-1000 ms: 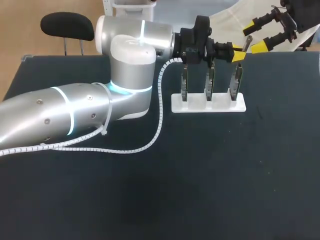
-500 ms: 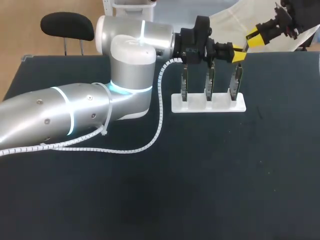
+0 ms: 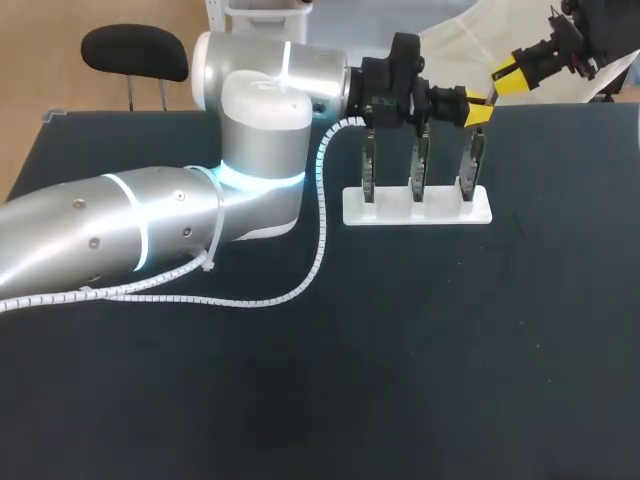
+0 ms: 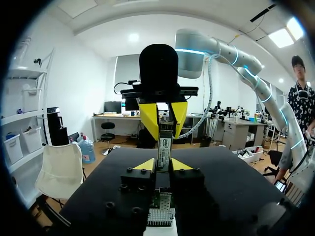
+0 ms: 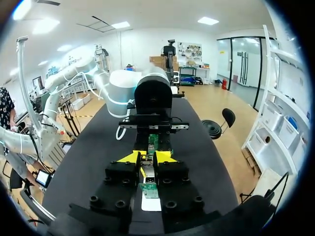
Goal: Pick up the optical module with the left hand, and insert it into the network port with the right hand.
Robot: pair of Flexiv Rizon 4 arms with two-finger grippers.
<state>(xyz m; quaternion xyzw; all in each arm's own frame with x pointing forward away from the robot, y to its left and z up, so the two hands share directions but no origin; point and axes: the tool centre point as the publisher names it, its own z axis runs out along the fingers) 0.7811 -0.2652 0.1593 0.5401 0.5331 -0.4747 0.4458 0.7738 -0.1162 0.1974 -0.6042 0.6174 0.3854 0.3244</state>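
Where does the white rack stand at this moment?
In the head view the white rack stands on the dark table, toward its far edge and right of the middle, just on the near side of the left tool.

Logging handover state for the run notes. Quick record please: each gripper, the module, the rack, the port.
left gripper: shut on optical module, near the rack's right end
right gripper: shut on the same module's far end, facing the left gripper
rack: white, on the dark table
network port boards: three, upright in the rack
network port: visible, on the boards in the rack
stage: module gripped by both, not released
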